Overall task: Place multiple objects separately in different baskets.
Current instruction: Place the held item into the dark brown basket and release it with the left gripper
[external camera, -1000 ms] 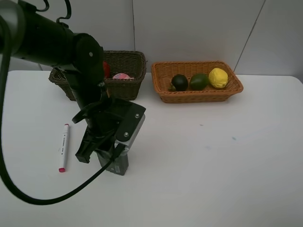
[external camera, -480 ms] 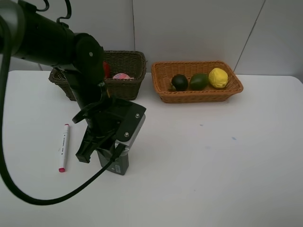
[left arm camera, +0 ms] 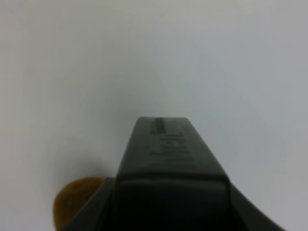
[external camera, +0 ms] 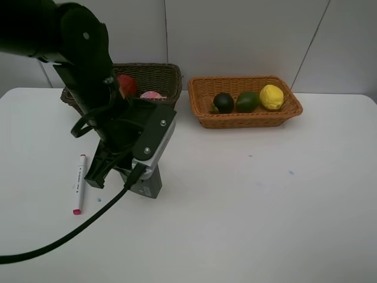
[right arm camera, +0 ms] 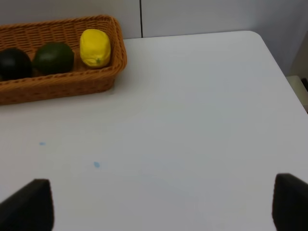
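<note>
Step in hand: dark grey box transfer. I read the left gripper (external camera: 143,190) jaws as grasping the dark grey box over the tabletop (external camera: 265,206), beside the marker (external camera: 78,183). The right gripper (right arm camera: 163,207) jaws stand released. Next, I judge: release the dark grey box.

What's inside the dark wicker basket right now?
A red object and a pink object show inside the dark basket; the left arm covers its left part.
</note>
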Tool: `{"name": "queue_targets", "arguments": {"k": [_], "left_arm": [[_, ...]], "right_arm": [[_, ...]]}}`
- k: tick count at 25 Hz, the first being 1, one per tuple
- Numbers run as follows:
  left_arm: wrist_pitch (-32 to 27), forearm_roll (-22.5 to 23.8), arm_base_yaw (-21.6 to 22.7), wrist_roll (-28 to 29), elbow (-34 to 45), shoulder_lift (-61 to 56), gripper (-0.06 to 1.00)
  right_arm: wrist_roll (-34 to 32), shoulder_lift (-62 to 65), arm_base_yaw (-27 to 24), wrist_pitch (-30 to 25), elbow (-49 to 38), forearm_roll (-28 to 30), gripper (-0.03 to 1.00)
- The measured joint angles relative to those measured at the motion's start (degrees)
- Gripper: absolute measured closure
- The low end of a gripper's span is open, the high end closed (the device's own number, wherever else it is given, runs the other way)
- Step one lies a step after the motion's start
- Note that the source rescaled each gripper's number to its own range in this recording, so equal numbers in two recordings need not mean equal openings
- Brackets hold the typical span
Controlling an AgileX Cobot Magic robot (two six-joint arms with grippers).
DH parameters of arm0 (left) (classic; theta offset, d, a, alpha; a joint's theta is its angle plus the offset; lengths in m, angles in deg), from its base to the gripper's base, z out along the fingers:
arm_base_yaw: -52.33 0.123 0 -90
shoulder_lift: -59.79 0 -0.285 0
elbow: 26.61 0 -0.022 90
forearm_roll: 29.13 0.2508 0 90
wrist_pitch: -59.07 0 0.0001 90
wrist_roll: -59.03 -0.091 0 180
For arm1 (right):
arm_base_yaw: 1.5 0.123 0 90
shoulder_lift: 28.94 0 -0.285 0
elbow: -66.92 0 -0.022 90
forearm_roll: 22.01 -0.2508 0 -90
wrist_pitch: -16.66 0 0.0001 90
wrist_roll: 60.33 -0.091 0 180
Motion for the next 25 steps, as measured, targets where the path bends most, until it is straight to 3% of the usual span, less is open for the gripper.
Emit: {"name": "queue_targets", "arguments": {"k": [6, 11, 17, 25], "left_arm": [[4.46, 3.85, 0.44, 3.61, 0.0, -10.52, 0.57], [10.67, 7.49, 3.78, 13.88, 0.02, -16.92, 0.57], [18.49, 9.53, 9.86, 36.81, -0.58, -18.86, 0.57], [30.28, 17.83, 16.86, 69.89, -4.14, -18.81, 0.57]], "right_arm": [[0.0, 0.0, 0.0, 0.0, 0.0, 0.0, -0.02], [0.0, 0.0, 0.0, 0.0, 0.0, 0.0, -0.02], [0.0, 0.0, 0.0, 0.0, 0.0, 0.0, -0.02], [0.0, 0.0, 0.0, 0.0, 0.0, 0.0, -0.02]]}}
